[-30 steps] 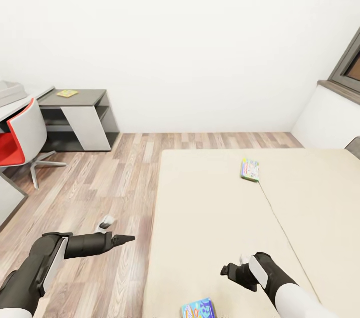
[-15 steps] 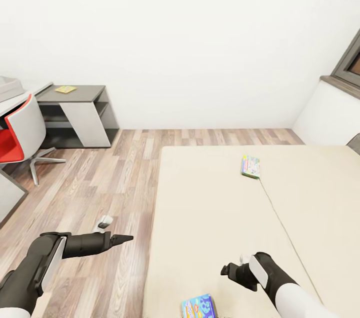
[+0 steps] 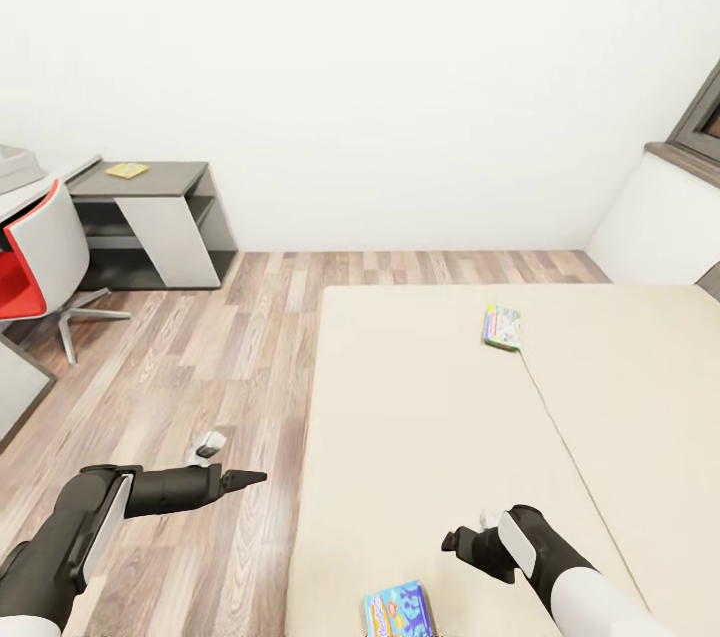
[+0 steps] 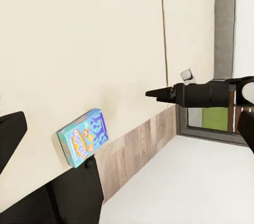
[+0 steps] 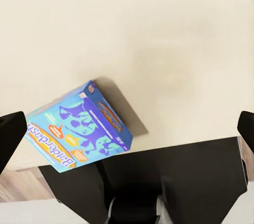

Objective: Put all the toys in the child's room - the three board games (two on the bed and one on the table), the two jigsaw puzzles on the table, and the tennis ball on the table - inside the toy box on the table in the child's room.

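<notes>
Cardboard is what the blue board game (image 5: 79,131) appears to be made of, so it is judged light, stiff and somewhat slick; a hold across its short edges is advised. It lies flat on the bed (image 3: 430,437) at the near edge, just beside the right gripper (image 3: 465,547), whose fingers are spread wide and empty. A second board game (image 3: 501,327) rests farther up the bed. The left gripper (image 3: 245,478) is held over the floor beside the bed; its opening cannot be told.

Matt beige cloth bed (image 3: 430,437); wood-plank floor (image 3: 200,367); glossy printed card board game (image 5: 79,129).
</notes>
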Tool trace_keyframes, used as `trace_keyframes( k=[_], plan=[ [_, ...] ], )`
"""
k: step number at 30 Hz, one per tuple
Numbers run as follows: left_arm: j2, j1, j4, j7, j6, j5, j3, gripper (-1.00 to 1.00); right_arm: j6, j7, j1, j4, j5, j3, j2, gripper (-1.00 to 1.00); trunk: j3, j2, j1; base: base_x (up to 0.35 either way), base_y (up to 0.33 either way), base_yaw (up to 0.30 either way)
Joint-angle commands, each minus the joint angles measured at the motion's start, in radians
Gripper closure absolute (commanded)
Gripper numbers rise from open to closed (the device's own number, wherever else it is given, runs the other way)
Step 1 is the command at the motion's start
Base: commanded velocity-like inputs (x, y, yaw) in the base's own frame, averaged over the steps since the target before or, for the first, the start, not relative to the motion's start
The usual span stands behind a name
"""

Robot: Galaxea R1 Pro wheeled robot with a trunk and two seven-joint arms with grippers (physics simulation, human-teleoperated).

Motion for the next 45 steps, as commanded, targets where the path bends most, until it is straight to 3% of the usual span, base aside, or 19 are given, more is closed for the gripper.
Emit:
trace_keyframes(
  k=[1, 11, 25, 39, 45],
  plan=[
    [0.000, -0.001, 0.000, -0.003, 0.009, 0.001, 0.001, -1.00, 0.005, 0.002, 0.000, -0.001, 0.003, -0.006, 0.000, -1.00, -0.003, -0.002, 0.000, 0.000, 0.000, 0.000],
    [0.000, -0.001, 0.000, 0.035, 0.009, 0.000, 0.000, -1.00, 0.005, 0.004, 0.000, -0.001, 0.003, -0.006, -0.002, -1.00, -0.020, -0.002, 0.000, 0.000, 0.000, 0.000],
    [-0.006, -0.001, 0.003, 0.191, 0.009, -0.001, -0.004, -1.00, -0.007, 0.004, 0.000, -0.003, 0.004, -0.005, 0.000, -1.00, -0.043, -0.002, 0.000, 0.000, 0.000, 0.000],
    [-0.009, -0.001, 0.003, 0.226, 0.009, -0.002, -0.006, -1.00, -0.011, 0.004, -0.007, -0.010, 0.004, -0.009, 0.005, -1.00, -0.066, -0.002, 0.000, 0.000, 0.000, 0.000],
    [-0.010, -0.001, 0.003, 0.285, 0.009, -0.003, -0.004, -1.00, -0.009, 0.004, -0.013, -0.088, 0.006, 0.012, 0.015, -1.00, -0.076, -0.002, 0.000, 0.000, 0.000, 0.000]
  ],
)
